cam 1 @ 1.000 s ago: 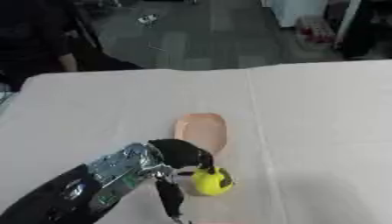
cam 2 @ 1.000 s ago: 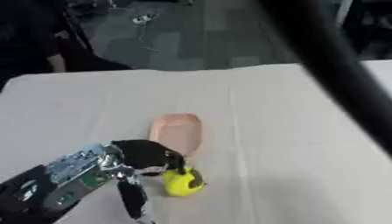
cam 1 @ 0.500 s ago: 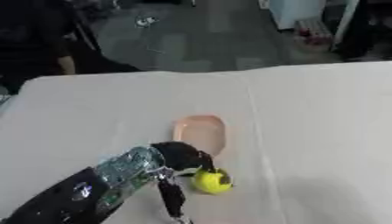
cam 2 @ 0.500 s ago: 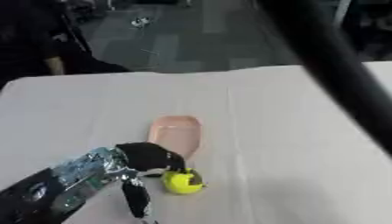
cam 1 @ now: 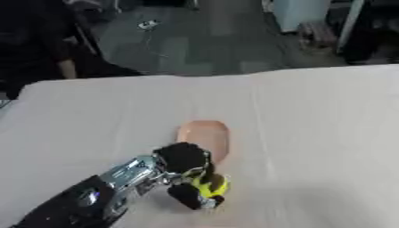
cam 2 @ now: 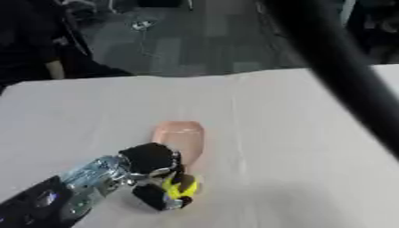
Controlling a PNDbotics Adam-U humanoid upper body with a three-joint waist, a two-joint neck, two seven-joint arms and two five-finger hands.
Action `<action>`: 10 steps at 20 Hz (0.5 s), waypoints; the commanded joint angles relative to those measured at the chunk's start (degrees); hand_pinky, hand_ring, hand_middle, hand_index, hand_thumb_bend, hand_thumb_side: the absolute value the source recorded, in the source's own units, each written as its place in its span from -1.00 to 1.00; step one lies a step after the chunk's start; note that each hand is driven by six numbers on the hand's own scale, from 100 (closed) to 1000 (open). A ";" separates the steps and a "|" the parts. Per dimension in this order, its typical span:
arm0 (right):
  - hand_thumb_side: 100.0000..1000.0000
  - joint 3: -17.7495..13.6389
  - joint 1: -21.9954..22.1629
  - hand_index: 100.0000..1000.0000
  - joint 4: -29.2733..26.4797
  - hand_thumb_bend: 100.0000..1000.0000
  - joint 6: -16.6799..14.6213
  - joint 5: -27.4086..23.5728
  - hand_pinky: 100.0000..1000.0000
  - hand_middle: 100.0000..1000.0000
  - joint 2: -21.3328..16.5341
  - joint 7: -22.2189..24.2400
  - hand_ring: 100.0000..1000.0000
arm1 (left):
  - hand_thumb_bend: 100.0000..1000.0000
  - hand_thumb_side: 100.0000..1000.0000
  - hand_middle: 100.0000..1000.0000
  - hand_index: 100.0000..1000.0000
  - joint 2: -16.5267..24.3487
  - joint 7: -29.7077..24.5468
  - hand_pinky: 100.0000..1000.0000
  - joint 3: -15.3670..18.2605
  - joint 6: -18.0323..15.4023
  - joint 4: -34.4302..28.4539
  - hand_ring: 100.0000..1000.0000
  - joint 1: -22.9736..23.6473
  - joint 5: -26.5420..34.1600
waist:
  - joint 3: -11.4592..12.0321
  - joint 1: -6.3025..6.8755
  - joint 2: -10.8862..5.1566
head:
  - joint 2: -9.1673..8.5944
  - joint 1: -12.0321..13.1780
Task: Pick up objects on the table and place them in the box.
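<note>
The left arm reaches in from the lower left, its hand [cam 1: 187,171] bent downward with fingers curled around one small yellow object [cam 1: 214,186] low on the pale surface [cam 1: 311,133]. One flat pink oblong object [cam 1: 205,136] lies just beyond the hand. The right hand shows in neither view.

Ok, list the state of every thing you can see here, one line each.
Left hand: fingers curled round the yellow object.
Yellow object: in the left hand's grasp, low over the table; whether it is lifted cannot be told.
Pink object: lying flat on the table, untouched.
Table: covered in a pale cloth.
</note>
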 commanded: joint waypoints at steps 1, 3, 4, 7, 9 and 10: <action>1.00 -0.63 -0.67 -0.09 -0.77 -1.00 -0.10 -0.36 -0.74 -0.25 -1.43 0.34 -0.37 | -0.92 0.66 -0.78 -0.24 0.38 0.16 -1.00 -0.27 0.21 0.77 -1.00 -0.42 0.54 | -0.01 -0.12 -0.58 | -0.57 0.56; 1.00 -0.66 -0.64 -0.09 -0.77 -1.00 -0.19 -0.43 -0.74 -0.25 -1.43 0.33 -0.37 | -0.87 0.63 -0.70 -0.20 0.46 0.05 -1.00 -0.40 -0.09 0.47 -1.00 -0.41 1.41 | 0.01 -0.11 -0.58 | -0.46 0.61; 1.00 -0.69 -0.61 -0.09 -0.77 -1.00 -0.19 -0.43 -0.74 -0.25 -1.43 0.33 -0.37 | -0.78 0.57 -0.42 -0.09 0.56 0.16 -1.00 -0.52 -0.65 0.00 -0.87 -0.44 1.66 | 0.02 -0.11 -0.59 | -0.40 0.61; 1.00 -0.79 -0.53 -0.09 -0.77 -1.00 -0.14 -0.32 -0.74 -0.25 -1.45 0.32 -0.37 | -0.35 0.45 -0.03 0.17 0.99 -1.76 -0.81 -0.79 -2.01 -1.01 -0.23 -0.50 0.06 | 0.07 -0.11 -0.62 | -0.26 0.59; 1.00 -0.91 -0.49 -0.09 -0.77 -1.00 -0.14 -0.27 -0.74 -0.25 -1.47 0.23 -0.37 | 0.11 0.36 0.56 0.56 1.10 -6.75 0.00 -1.06 -1.28 -0.85 0.45 -0.59 -2.64 | 0.06 -0.11 -0.67 | -0.08 0.67; 1.00 -1.00 -0.47 -0.09 -0.77 -1.00 -0.16 -0.30 -0.74 -0.25 -1.47 0.14 -0.37 | 0.16 0.17 0.72 0.69 1.10 -9.72 0.08 -1.11 -0.57 -0.90 0.55 -0.62 -3.81 | 0.07 -0.10 -0.69 | -0.01 0.72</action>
